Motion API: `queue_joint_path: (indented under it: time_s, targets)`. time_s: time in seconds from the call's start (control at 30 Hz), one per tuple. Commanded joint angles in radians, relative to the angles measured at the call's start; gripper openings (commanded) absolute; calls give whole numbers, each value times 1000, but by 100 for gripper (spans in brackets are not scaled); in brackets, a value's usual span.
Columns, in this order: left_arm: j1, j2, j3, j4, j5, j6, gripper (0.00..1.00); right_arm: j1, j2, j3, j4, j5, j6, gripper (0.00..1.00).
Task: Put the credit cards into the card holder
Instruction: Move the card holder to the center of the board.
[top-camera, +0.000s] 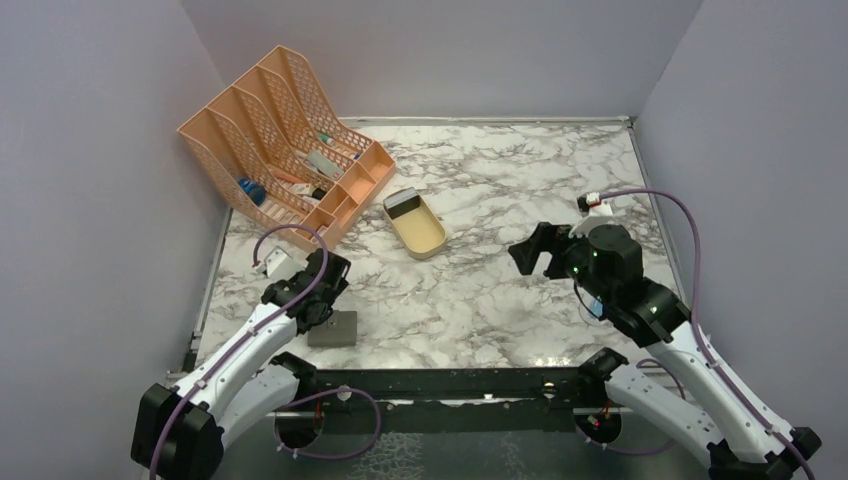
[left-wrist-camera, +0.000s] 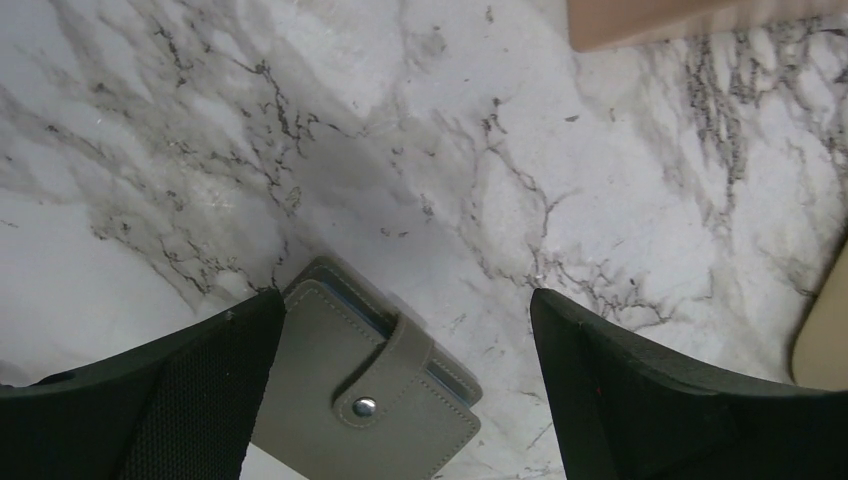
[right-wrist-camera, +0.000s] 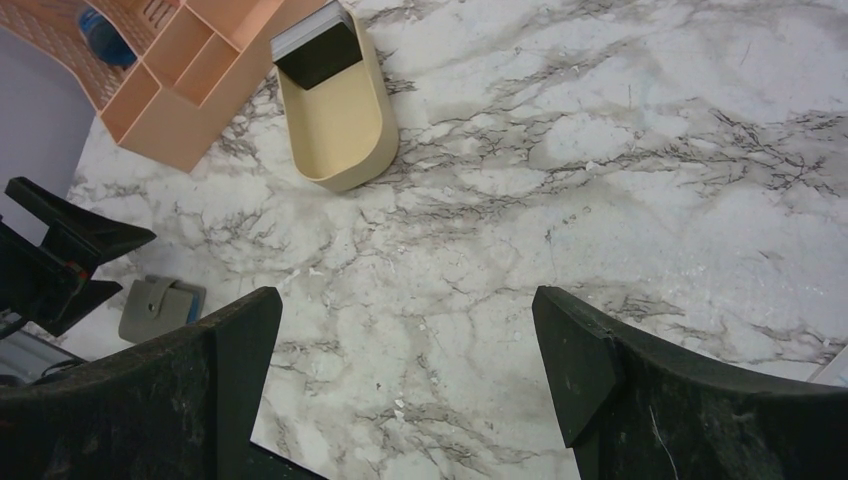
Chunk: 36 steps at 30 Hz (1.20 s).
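Observation:
The grey card holder (top-camera: 332, 329) lies closed with its snap tab fastened, near the table's front left edge. In the left wrist view the card holder (left-wrist-camera: 360, 390) lies just below and between my open left fingers. My left gripper (top-camera: 325, 290) hovers over its far edge, open and empty. The credit cards (top-camera: 404, 204), a dark one on top of a whitish stack, rest at the far end of the tan oval tray (top-camera: 420, 232); they also show in the right wrist view (right-wrist-camera: 318, 45). My right gripper (top-camera: 533, 252) is open and empty, raised above the table right of centre.
A large peach mesh file rack (top-camera: 280, 140) with pens and small items stands at the back left, close to the tray. Purple walls enclose the marble table on three sides. A small white and red camera mount and cable plug sit on my right arm.

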<state>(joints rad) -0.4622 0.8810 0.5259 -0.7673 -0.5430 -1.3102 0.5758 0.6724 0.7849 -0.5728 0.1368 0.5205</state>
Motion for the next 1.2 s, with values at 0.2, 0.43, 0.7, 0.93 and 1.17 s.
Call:
queue_joint_path:
  time_s: [0.2,0.43,0.7,0.93,1.17]
  targets:
    - [-1,13,-53,82,83,-2,90,-4,32,30,9,-65,-41,99]
    - [-30,111,-54,163,217,12,91,-4,59,75,-28,-123,-8,96]
    - [-155,140,-27,263,227,-57,91,-4,46,45,7,-201,21,93]
    - [-305,221,119,295,156,-43,91,-4,52,-9,41,-268,76,89]
    - [-314,167,167,140,56,-51,76,-4,82,-48,86,-359,111,85]
